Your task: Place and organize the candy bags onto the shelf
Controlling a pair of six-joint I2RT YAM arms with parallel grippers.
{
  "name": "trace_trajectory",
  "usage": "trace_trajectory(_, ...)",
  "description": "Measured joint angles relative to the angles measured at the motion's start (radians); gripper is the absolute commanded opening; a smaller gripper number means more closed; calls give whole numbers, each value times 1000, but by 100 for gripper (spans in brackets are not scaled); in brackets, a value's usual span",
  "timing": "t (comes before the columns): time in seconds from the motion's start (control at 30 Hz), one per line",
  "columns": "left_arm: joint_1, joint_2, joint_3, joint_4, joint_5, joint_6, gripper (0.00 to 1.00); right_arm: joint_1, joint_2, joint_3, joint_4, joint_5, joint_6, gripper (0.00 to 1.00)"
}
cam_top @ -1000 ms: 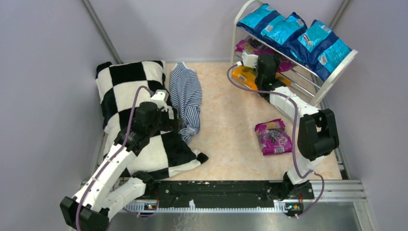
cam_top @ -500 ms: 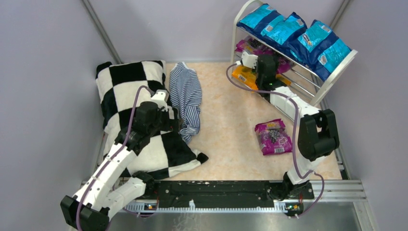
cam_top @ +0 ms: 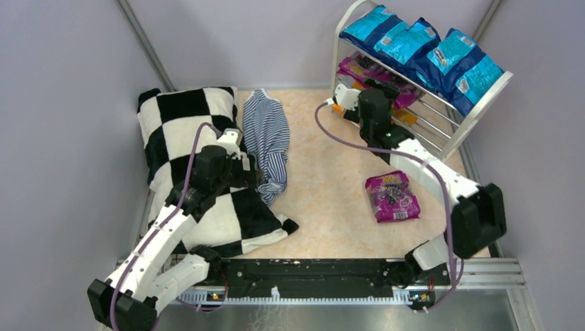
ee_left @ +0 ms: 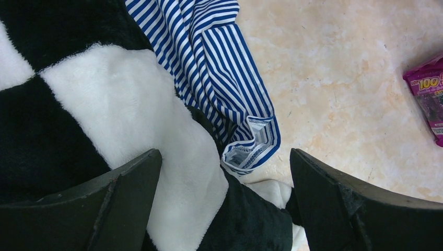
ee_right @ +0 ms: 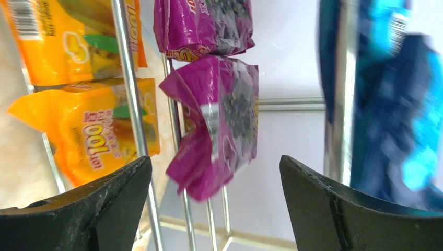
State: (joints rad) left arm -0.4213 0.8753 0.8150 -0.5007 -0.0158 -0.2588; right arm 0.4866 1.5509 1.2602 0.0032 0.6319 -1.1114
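Observation:
The white shelf (cam_top: pixel 483 103) stands at the back right. Blue candy bags (cam_top: pixel 414 43) fill its top tier, purple candy bags (cam_top: pixel 362 67) lie on the middle tier and orange candy bags (cam_top: pixel 403 116) on the bottom one. My right gripper (cam_top: pixel 381 88) is at the shelf's left end, open. In its wrist view the right gripper (ee_right: pixel 215 162) holds nothing, and a purple bag (ee_right: pixel 219 120) rests on the rods (ee_right: pixel 125 78) just past the fingertips, apart from them. One more purple bag (cam_top: pixel 392 196) lies on the floor. My left gripper (cam_top: pixel 238 164) hovers open over the pillow.
A black-and-white checkered pillow (cam_top: pixel 183 124) fills the left side, with a blue-and-white striped cloth (cam_top: pixel 268 138) beside it. In the left wrist view the left gripper (ee_left: pixel 224 154) is above the pillow (ee_left: pixel 120 110) and the cloth's hem (ee_left: pixel 251 146). Grey walls enclose the floor.
My right gripper has opened and let go of the purple bag, which now rests on the middle tier. The right arm's elbow has swung right and nearer. The left arm has not moved.

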Motion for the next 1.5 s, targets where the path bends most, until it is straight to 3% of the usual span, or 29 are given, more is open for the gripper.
trace_trajectory(0.2,0,0,0,1,0,0,98,179,-275,-92,-192,14,219,99)
trace_trajectory(0.37,1,0,-2,1,0,0,99,343,-434,-228,-330,-78,636,99)
trace_trajectory(0.6,1,14,-3,1,0,0,99,320,-617,-497,-439,-36,1275,99)
trace_trajectory(0.77,1,14,-4,1,-4,0,98,135,-634,-510,-505,-23,1561,99)
trace_trajectory(0.9,1,14,-4,1,-11,0,98,67,-524,-474,-584,8,1728,99)
trace_trajectory(1.27,1,18,-4,1,-23,0,98,64,76,-124,-964,179,2196,99)
trace_trajectory(1.5,1,18,-4,1,-23,0,98,62,377,16,-1119,243,2316,99)
